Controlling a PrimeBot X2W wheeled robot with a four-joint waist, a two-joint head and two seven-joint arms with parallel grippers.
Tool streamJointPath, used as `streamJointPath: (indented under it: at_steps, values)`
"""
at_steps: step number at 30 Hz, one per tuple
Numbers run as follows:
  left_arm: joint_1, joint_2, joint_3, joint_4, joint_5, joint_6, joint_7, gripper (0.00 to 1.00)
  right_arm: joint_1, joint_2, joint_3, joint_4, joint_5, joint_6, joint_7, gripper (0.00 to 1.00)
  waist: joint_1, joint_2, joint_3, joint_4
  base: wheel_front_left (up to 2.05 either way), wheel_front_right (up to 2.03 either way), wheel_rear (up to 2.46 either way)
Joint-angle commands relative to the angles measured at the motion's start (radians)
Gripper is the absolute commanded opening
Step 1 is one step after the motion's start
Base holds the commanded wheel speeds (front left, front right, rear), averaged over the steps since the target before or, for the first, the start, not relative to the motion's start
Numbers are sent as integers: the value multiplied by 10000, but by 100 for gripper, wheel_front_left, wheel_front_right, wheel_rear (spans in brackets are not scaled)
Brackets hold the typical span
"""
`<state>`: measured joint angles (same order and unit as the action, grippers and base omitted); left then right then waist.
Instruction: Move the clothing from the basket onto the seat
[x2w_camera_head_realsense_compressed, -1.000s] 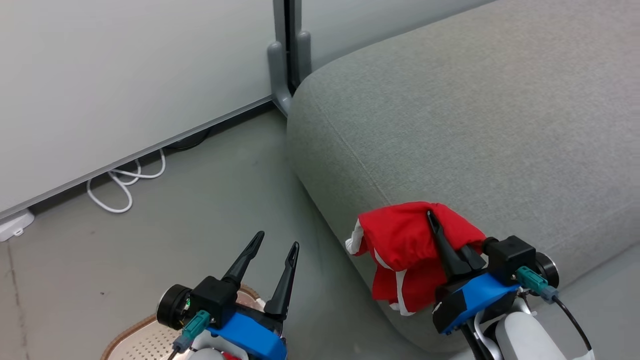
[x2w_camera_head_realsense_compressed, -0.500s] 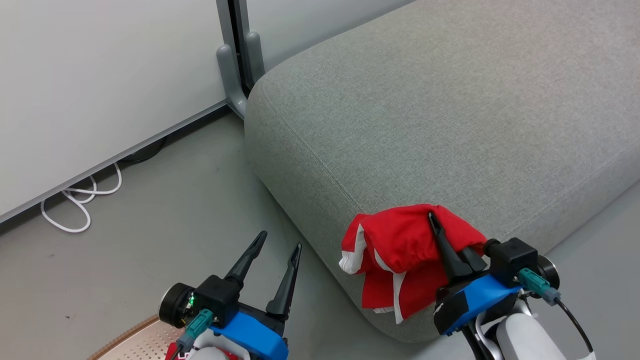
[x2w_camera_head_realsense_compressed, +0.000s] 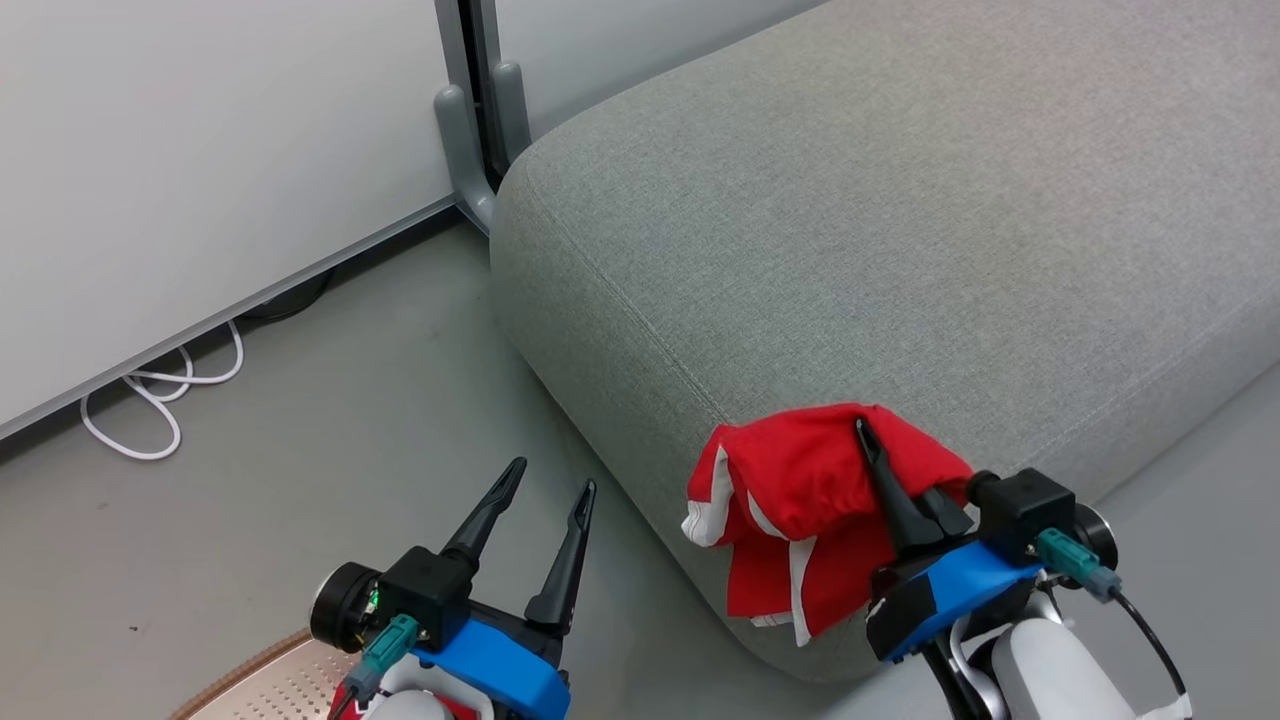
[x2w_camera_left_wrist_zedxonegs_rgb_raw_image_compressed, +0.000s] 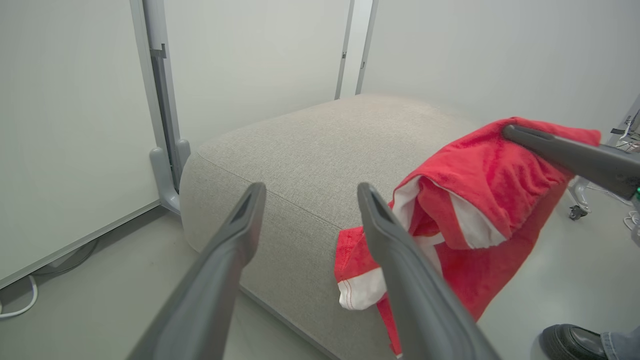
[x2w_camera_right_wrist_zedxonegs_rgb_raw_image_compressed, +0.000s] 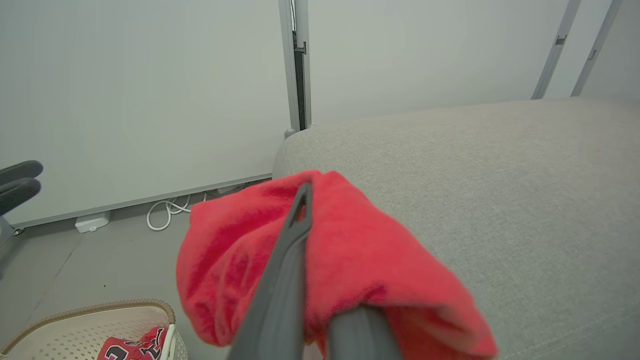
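head view: the right tool is clamped on a red jersey at the near edge of the grey seat, and the left tool has its fingers apart, near the basket. left wrist view: the red jersey hangs in folds before the seat's side. right wrist view: a second jersey lies in the basket.

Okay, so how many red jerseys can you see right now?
2. The held jersey hangs from the shut right gripper at the seat near edge. The second jersey lies in the basket. More may be hidden beneath it.
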<state>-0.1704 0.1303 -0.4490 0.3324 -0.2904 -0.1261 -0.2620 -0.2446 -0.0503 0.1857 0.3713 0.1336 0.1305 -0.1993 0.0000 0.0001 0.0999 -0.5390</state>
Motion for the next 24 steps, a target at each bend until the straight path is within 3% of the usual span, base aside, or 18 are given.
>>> streamJointPath:
  at_steps: [1,9,16,24]
  values:
    - [-44,90,60,-56,65,-70,-44,100,-285,3,-34,-11,79,5,-3,0,0,-1,88,5,0,0,0]
    - [-360,379,-3,-356,242,-71,-43,100,-1817,4,-571,-109,256,5,260,0,0,-1,814,73,0,0,0]
    - [-850,875,-141,-895,479,-71,-43,100,-3868,-72,-1733,-197,574,5,844,0,0,-1,1979,274,0,0,0]
    - [-1432,1415,-386,-1592,737,-71,-43,100,-5992,-1179,-3323,42,781,5,963,0,0,-1,3402,652,0,0,0]
